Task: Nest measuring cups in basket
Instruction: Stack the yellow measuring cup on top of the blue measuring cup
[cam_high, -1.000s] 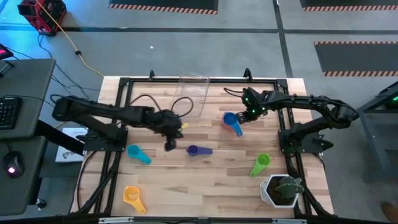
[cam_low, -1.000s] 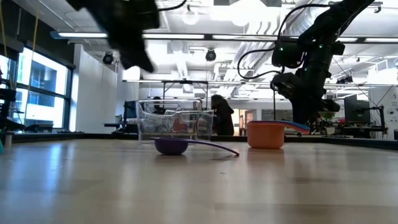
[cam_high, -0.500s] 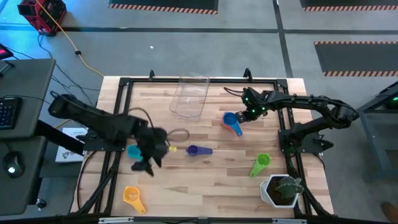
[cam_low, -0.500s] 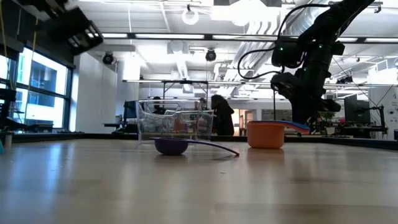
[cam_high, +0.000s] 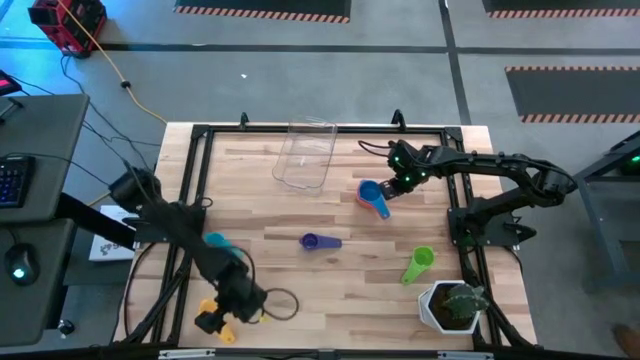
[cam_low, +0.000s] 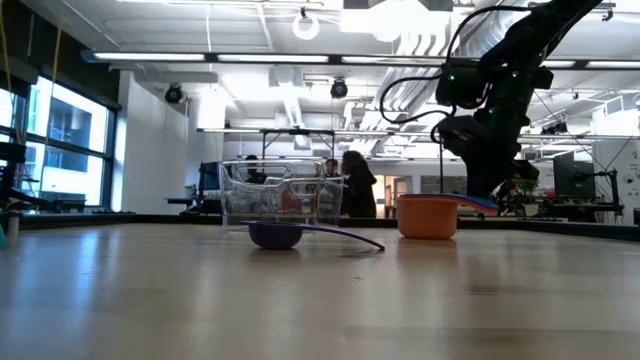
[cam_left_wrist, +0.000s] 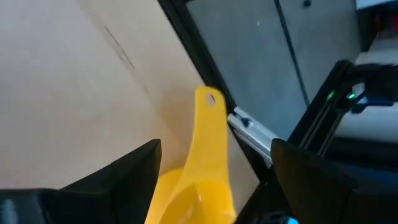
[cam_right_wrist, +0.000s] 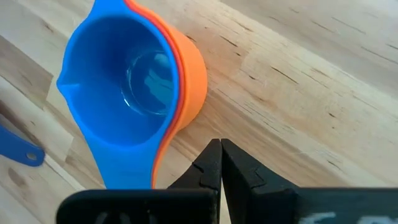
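The left end effector (cam_high: 212, 321) sits over the yellow measuring cup (cam_high: 222, 331) at the near left corner of the desk (cam_high: 340, 300), and from above it hides most of that cup. In the left wrist view the two dark fingers (cam_left_wrist: 124, 174) stand wide apart on either side of the yellow cup (cam_left_wrist: 202, 168), not closed on it; only part of the bowl shows, cut off by the picture's edge, while its flat handle runs out toward the desk's black edge rail (cam_left_wrist: 249, 124), ending in a small hole.

The right end effector (cam_high: 392, 187) is shut, its tips pressed together and holding nothing. It hangs just beside the blue measuring cup (cam_high: 372, 197), which sits nested inside an orange-pink cup (cam_right_wrist: 189, 71) right of centre. The blue cup's handle points toward the near right.

The purple cup (cam_high: 310, 241) lies near the desk's centre with its handle pointing right. The teal cup (cam_high: 217, 242), left of it, is partly covered by the left arm, so its handle cannot be made out. The green cup (cam_high: 420, 261) lies near right, its handle angled toward the near left, just beyond a white pot with a plant (cam_high: 452, 305).

The clear basket (cam_high: 305, 155) stands at the far middle, its long axis running near to far. Whether anything lies in it is hard to tell.
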